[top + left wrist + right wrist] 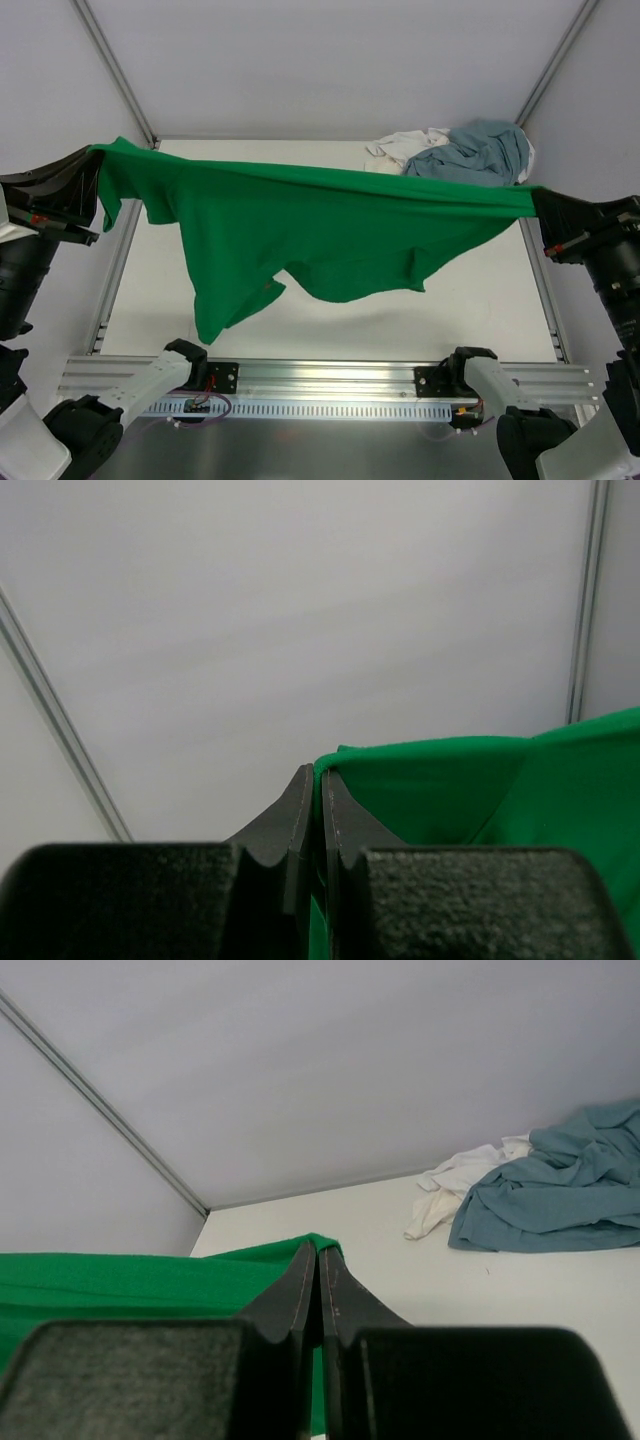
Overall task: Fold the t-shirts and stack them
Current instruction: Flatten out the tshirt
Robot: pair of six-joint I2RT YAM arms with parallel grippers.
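You've got the green t-shirt (330, 225) strung across the middle of the top view, lifted off the table (500, 310). One end is pinched in the left claw (98, 165) at the left edge of the frame, the other in the right claw (535, 205) at the right edge. Both claws are clamped on cloth: each wrist view shows the jaws pressed together with green fabric coming out at the tips. The top edge is pulled into a near-straight line, sloping slightly down to the right. The rest sags below it unevenly, with the longest lobe hanging toward the lower left. Treat it as light, limp and soft, with no stiffness of its own; it goes wherever gravity and the two pinch points take it. It's not fragile, but a thin pinch like this could slip if you stretch harder, so keep the tension gentle. I can't tell whether you're holding shoulders or hem. Two far-apart points on one edge is probably the right hold for laying it flat. The grey-blue t-shirt (480, 150) and the white t-shirt (405, 150) sit crumpled together in the upper right of the table, touching, with the grey-blue seemingly partly over the white. For those, take a raised fold or a loose edge, likely the grey-blue first.
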